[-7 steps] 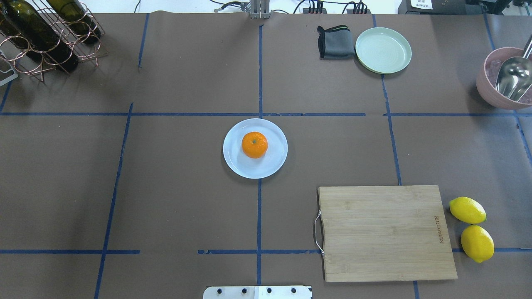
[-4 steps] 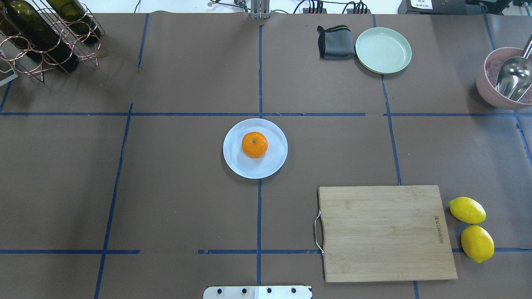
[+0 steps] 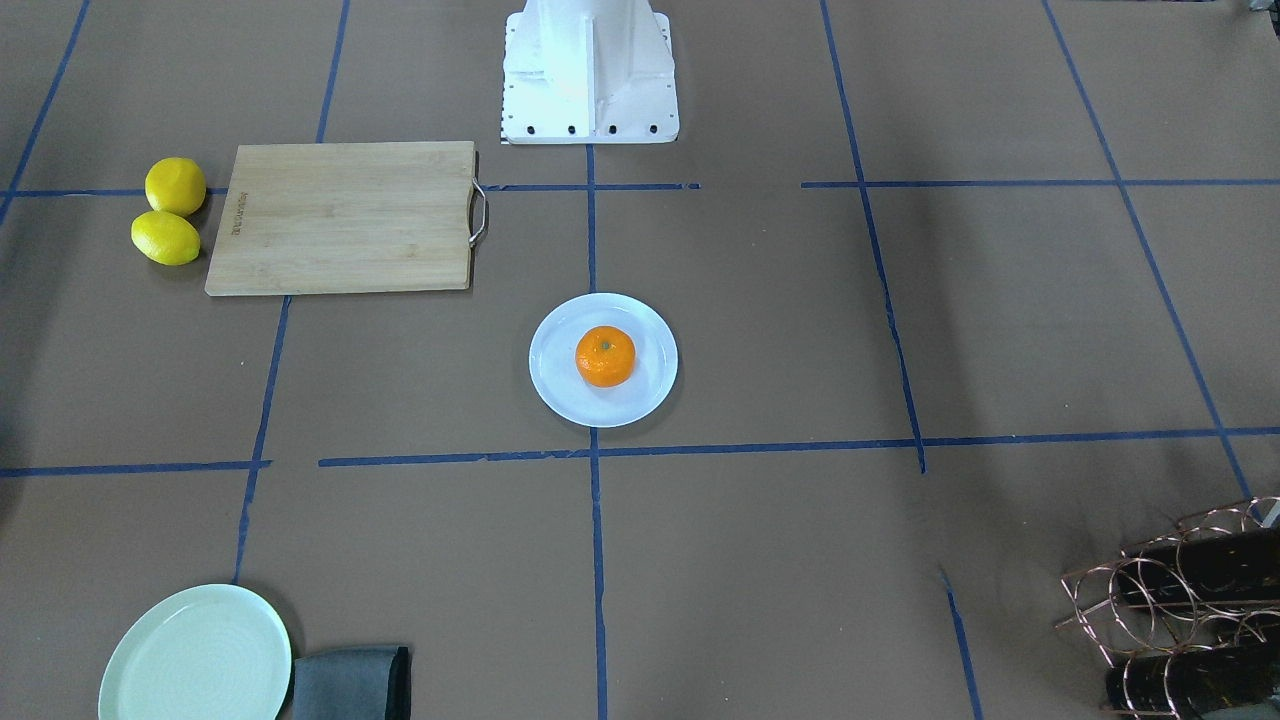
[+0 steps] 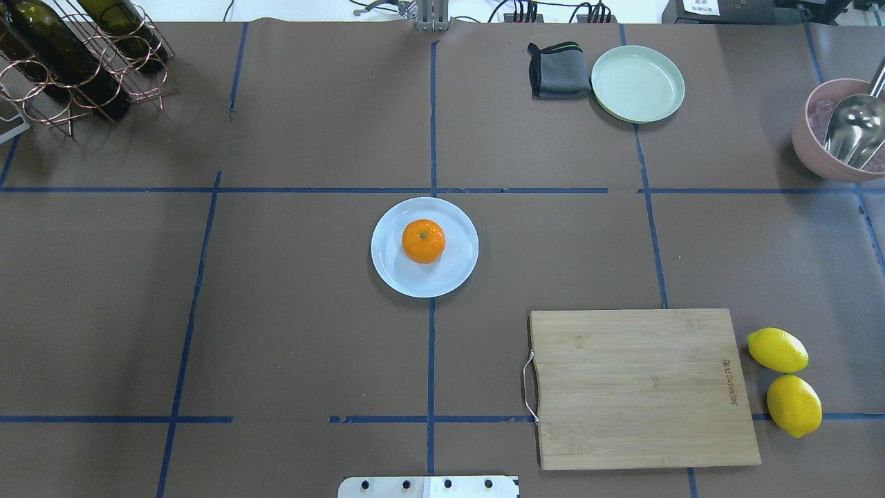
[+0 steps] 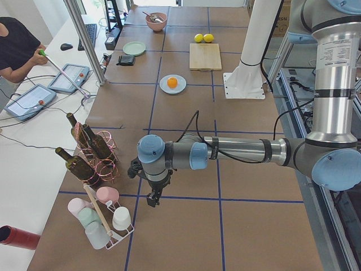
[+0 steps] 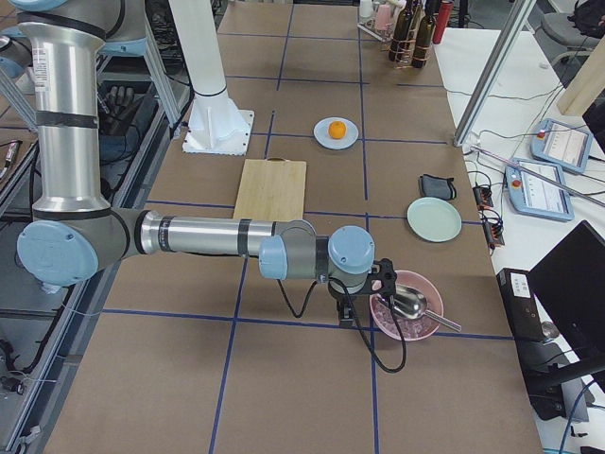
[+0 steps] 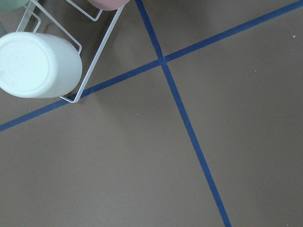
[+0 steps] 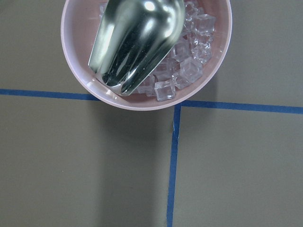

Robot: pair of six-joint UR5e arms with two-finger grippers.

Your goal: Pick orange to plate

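Tape lines in blue cross the brown surface (image 3: 900, 330) in the front-facing view, where the orange (image 3: 605, 356) sits stem up on the plate (image 3: 560, 397), slightly off its middle, in front of the white robot base (image 3: 588, 70). A cutting board (image 3: 340, 217) lies to the left with two lemons (image 3: 165, 238) just beside its far end; a mint-green plate (image 3: 195, 655) and a grey cloth (image 3: 350, 683) touch at the near left corner. The overhead view shows the same layout, plus a pink bowl (image 4: 809, 155) with a metal scoop (image 4: 854, 128) at the right edge and a wine rack (image 4: 76, 62) at the far left. From the left end, the left gripper (image 5: 152, 199) hangs low over the surface beside a cup rack (image 5: 104, 223), well apart from the orange; I cannot tell how far its fingers are open. From the right end, the right gripper (image 6: 348, 317) hangs just beside the pink bowl, its fingers open, though how far is likewise unclear. The left wrist view shows a white cup (image 7: 38, 64) and crossing tape, no fingers. The right wrist view shows ice cubes (image 8: 189, 66) under the scoop in the bowl, no fingers.
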